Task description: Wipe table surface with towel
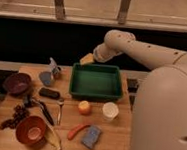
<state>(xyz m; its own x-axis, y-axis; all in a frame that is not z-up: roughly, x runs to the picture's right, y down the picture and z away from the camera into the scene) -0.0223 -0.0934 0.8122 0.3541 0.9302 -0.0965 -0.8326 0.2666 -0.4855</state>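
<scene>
The gripper (87, 59) hangs near the middle of the frame, over the far left corner of the green tray (95, 96), with its fingers apart and nothing between them. The towel (52, 63) is further left, touching the small metal cup (56, 72) on the desk (117, 142), well apart from the gripper. Just below it lies a grey-blue round object (46, 77), and at the left edge a dark red bowl (16, 83). Below the tray stand a round orange thing (84, 107) and a white cup (110, 111), then a blue pad (91, 136)

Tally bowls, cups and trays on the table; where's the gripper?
Bowls: 2, dark maroon bowl, orange-red bowl
Cups: 2, white cup, small metal cup
Trays: 1, green plastic tray
Total: 5
Gripper: raised by tray's far-left corner
</scene>
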